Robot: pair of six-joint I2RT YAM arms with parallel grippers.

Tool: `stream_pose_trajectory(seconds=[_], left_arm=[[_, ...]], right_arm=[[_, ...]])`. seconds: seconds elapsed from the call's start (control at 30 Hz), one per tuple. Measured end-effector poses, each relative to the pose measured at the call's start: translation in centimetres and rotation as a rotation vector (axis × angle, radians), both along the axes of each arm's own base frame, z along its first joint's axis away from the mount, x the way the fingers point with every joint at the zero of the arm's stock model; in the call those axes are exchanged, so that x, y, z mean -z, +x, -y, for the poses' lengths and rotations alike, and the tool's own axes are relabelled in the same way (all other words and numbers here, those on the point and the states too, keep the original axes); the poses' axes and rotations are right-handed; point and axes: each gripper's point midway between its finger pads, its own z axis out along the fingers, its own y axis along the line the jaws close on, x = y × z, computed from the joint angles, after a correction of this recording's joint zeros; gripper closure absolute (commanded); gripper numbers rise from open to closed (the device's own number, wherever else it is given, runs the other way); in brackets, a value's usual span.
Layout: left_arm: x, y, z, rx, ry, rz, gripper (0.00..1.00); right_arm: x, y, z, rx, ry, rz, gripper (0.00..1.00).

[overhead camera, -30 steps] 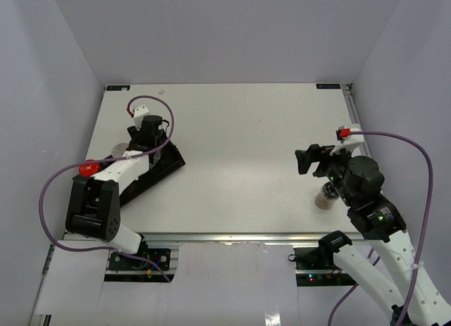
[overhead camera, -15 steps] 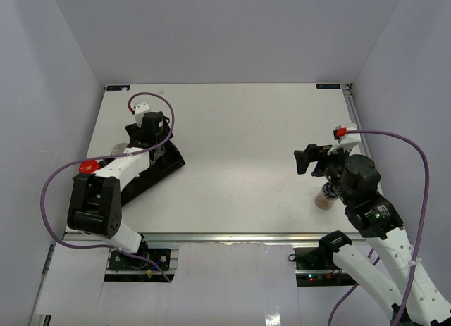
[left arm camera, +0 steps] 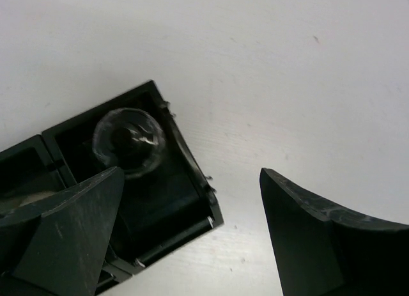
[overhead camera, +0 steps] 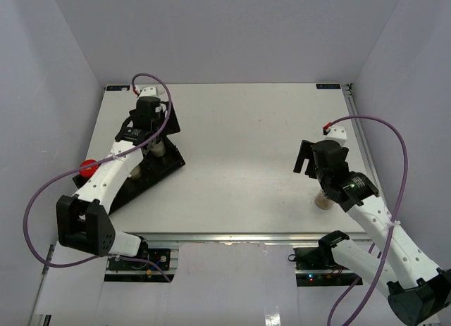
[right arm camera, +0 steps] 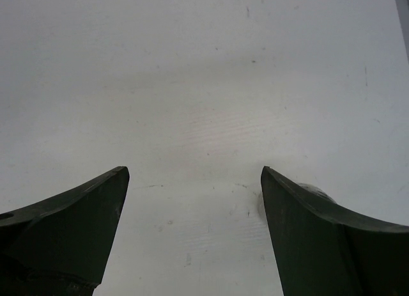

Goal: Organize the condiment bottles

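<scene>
The left gripper (left arm camera: 192,174) hangs with its jaws wide apart and nothing between them, over the far corner of the black compartmented tray (overhead camera: 168,165). Just below its left finger (left arm camera: 70,225), a clear-capped jar (left arm camera: 128,141) stands upright in the tray's corner compartment, seen from straight above. The neighbouring compartment holds something pale that the finger mostly hides. In the top view the tray lies at an angle on the left side of the white table (overhead camera: 239,129), with the left arm stretched along it. A red cap (overhead camera: 87,167) shows at the arm's left side, and whether it is inside the tray cannot be told. The right gripper (right arm camera: 195,171) is also spread wide and holds nothing, with bare table between its fingers. A spice jar (overhead camera: 324,200) with pale tan contents stands upright on the table at the near right, well apart from the tray. It sits just under the right wrist, and only its rim peeks out behind the right finger in the wrist view.
</scene>
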Motion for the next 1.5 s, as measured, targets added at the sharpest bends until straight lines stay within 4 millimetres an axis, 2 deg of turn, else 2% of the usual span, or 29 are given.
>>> stream_pose_trajectory(seconds=[0.13, 0.23, 0.33, 0.4, 0.63, 0.93, 1.23, 1.5], left_arm=[[-1.3, -2.8, 6.0, 0.209, 0.003, -0.012, 0.02], [-1.0, -5.4, 10.5, 0.369, -0.002, -0.043, 0.02], [-0.3, -7.5, 13.3, 0.466, 0.001, -0.068, 0.02], [0.2, -8.6, 14.0, 0.502, -0.002, -0.082, 0.02], [1.6, -10.1, 13.9, 0.526, -0.016, -0.113, 0.02], [1.3, -10.6, 14.5, 0.549, -0.047, -0.1, 0.02], [0.3, -10.8, 14.3, 0.549, -0.058, -0.071, 0.02], [0.4, -11.0, 14.2, 0.549, -0.056, -0.078, 0.02]], right_arm=[[0.8, -0.9, 1.8, 0.145, -0.008, -0.06, 0.1], [1.0, -1.9, 3.0, 0.247, 0.016, -0.08, 0.1], [1.0, -3.1, 4.2, 0.334, 0.039, -0.077, 0.1], [0.9, -4.0, 5.2, 0.384, 0.043, -0.07, 0.1], [1.3, -5.9, 7.1, 0.492, 0.047, -0.059, 0.1], [5.0, -7.1, 7.6, 0.515, -0.001, -0.142, 0.1], [6.5, -7.2, 7.6, 0.54, 0.003, -0.159, 0.1], [7.7, -6.6, 7.7, 0.563, 0.002, -0.168, 0.08]])
